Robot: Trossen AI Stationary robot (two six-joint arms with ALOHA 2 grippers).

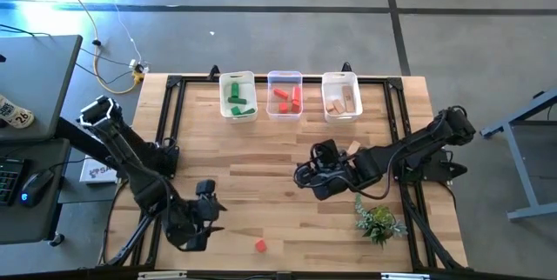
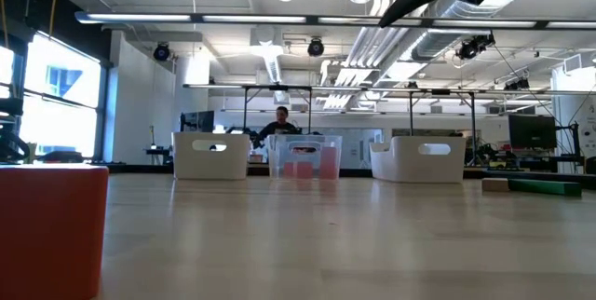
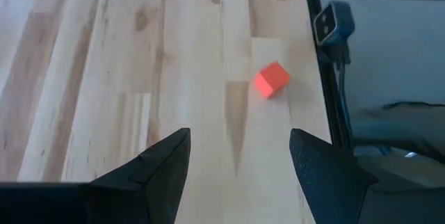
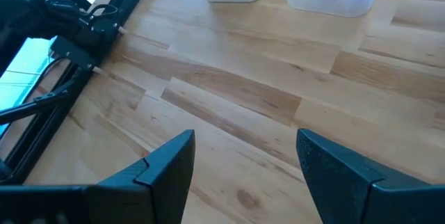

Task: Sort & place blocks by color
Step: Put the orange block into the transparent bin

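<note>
A: High view? 
B: Left gripper (image 1: 209, 206) at 7 o'clock, released; red cube (image 1: 260, 245) loose near 6. Right gripper (image 1: 320, 176) at centre-right, released; most other blocks in three bins at 12.
A: Low? 
B: Cube (image 2: 51, 230) close up.
A: Wrists? 
B: Left fingers (image 3: 163, 165) apart, cube (image 3: 271, 79) ahead. Right fingers (image 4: 170, 165) apart, nothing held.
</note>
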